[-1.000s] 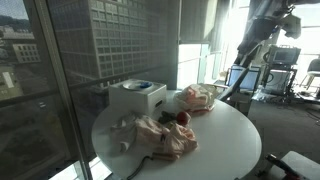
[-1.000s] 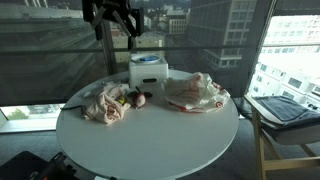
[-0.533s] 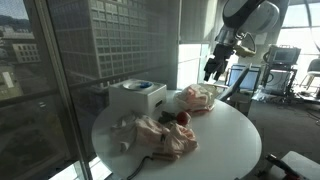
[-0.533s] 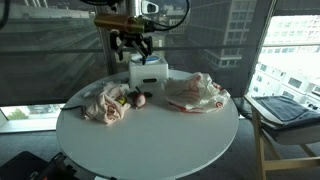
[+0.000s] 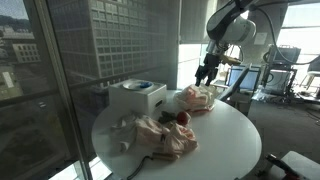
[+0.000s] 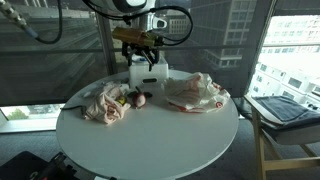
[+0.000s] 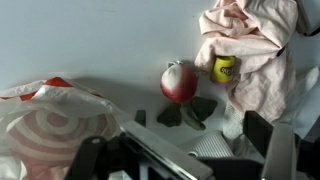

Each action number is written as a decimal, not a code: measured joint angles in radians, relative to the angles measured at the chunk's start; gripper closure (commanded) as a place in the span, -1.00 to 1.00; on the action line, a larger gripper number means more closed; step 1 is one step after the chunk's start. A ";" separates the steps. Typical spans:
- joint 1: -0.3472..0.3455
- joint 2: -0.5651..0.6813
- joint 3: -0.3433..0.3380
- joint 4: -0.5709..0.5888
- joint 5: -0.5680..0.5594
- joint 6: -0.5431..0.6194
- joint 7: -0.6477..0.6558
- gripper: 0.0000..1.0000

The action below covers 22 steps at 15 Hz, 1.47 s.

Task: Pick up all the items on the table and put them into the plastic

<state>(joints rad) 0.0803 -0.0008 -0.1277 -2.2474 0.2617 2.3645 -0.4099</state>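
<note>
Your gripper (image 5: 205, 73) hangs in the air above the table (image 6: 150, 140) with its fingers spread apart and nothing between them. It touches nothing.

In the wrist view the plastic bag (image 7: 48, 118) lies below and to one side of the gripper. It is thin, white and crumpled, printed with red rings, and bunched up on the tabletop. In the first exterior view it sits close under the gripper, just beside the white box (image 6: 148, 72).

Ahead of the fingers in the wrist view rests a red round item (image 7: 179, 83), radish-like, with green leaves. Just beyond it a small yellow item (image 7: 223, 69) is tucked against a rumpled pink cloth (image 7: 255, 45). Red and yellow lie near each other, but they do not touch. The cloth is heaped in soft folds farther from the gripper than the bag, and well apart from it.
</note>
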 measured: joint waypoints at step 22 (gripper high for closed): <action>-0.150 0.507 0.219 0.286 -0.007 0.185 0.035 -1.00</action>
<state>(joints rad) -0.0696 0.5061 0.0915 -1.9611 0.2551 2.5495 -0.3748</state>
